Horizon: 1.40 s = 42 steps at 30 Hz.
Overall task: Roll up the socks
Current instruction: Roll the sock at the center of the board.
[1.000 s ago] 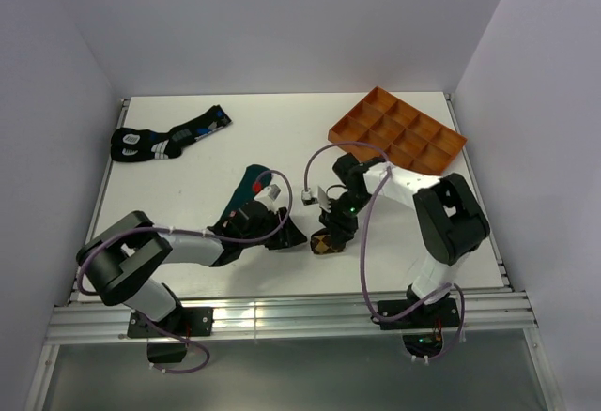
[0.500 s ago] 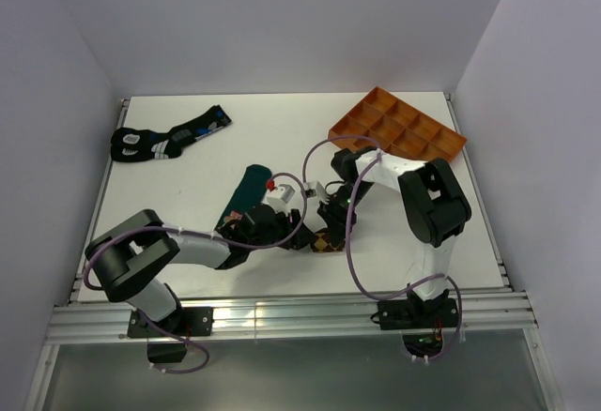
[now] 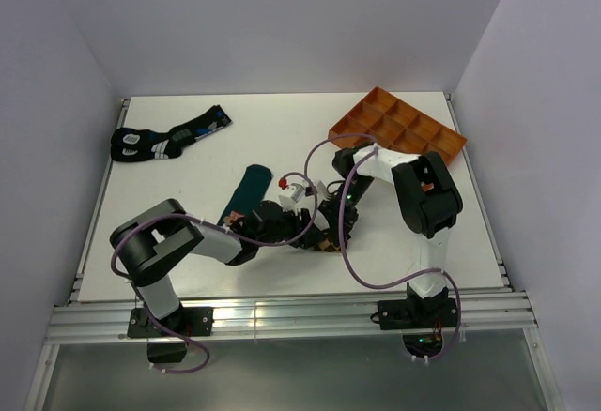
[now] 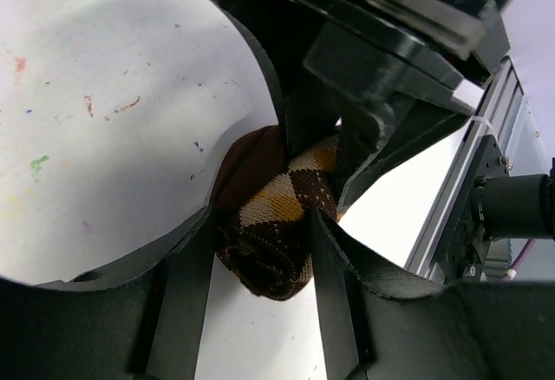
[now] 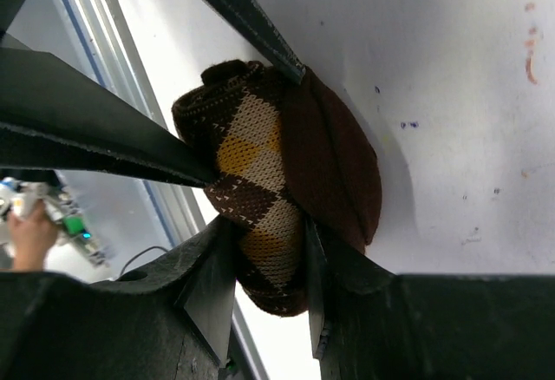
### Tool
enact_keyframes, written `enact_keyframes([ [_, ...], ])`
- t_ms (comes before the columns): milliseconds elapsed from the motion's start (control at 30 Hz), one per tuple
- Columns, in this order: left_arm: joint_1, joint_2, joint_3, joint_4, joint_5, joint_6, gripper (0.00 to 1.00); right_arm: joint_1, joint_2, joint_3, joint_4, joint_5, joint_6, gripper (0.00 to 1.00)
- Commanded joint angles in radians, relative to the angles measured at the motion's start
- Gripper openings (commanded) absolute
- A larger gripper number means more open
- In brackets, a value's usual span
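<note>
Checkered sock (image 4: 269,267) rolled in small ball, on table (image 3: 282,129), 6 o'clock from middle, near front edge. Left gripper (image 4: 263,224) is closing on ball from both sides. Right gripper (image 5: 267,232) pinches same ball. Teal sock (image 3: 247,189) lies flat, 10 o'clock from ball. Best guess: squeeze soft, tuck cuff over roll, let go one side first so ball does not pop open.

- No text, label, brand or number can be read in any view.
- The checkered sock (image 4: 273,224) shows only its diamond pattern in both wrist views.
- Markings on the dark sock (image 3: 169,136) at the far left of the worktop (image 3: 282,129) are too small to read.
</note>
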Motion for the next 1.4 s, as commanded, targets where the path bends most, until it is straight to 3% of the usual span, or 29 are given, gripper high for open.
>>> enact_keyframes([
  [0,-0.009,0.046,0.027,0.046,0.056,-0.002,0.51,-0.012,0.065,0.003,0.063,0.147,-0.005,0.15],
  [233,-0.009,0.101,0.041,0.05,0.065,-0.056,0.42,-0.031,0.087,0.029,0.048,0.144,0.016,0.14],
  [467,-0.01,0.132,0.082,-0.027,0.068,-0.092,0.1,-0.032,0.087,0.035,0.066,0.158,0.064,0.15],
  [567,-0.013,0.132,0.094,-0.062,0.071,-0.106,0.0,-0.032,0.079,0.029,0.091,0.168,0.088,0.15],
  [733,-0.035,0.126,0.128,-0.182,0.045,-0.103,0.0,-0.031,0.041,0.012,0.129,0.201,0.119,0.16],
  [867,-0.053,0.14,0.18,-0.289,0.005,-0.099,0.0,-0.031,-0.034,-0.034,0.207,0.26,0.166,0.39],
  [1033,-0.053,0.152,0.194,-0.332,-0.001,-0.103,0.0,-0.031,-0.086,-0.076,0.263,0.306,0.209,0.54],
  [1367,-0.053,0.158,0.223,-0.386,-0.007,-0.097,0.0,-0.034,-0.117,-0.091,0.287,0.346,0.263,0.69],
])
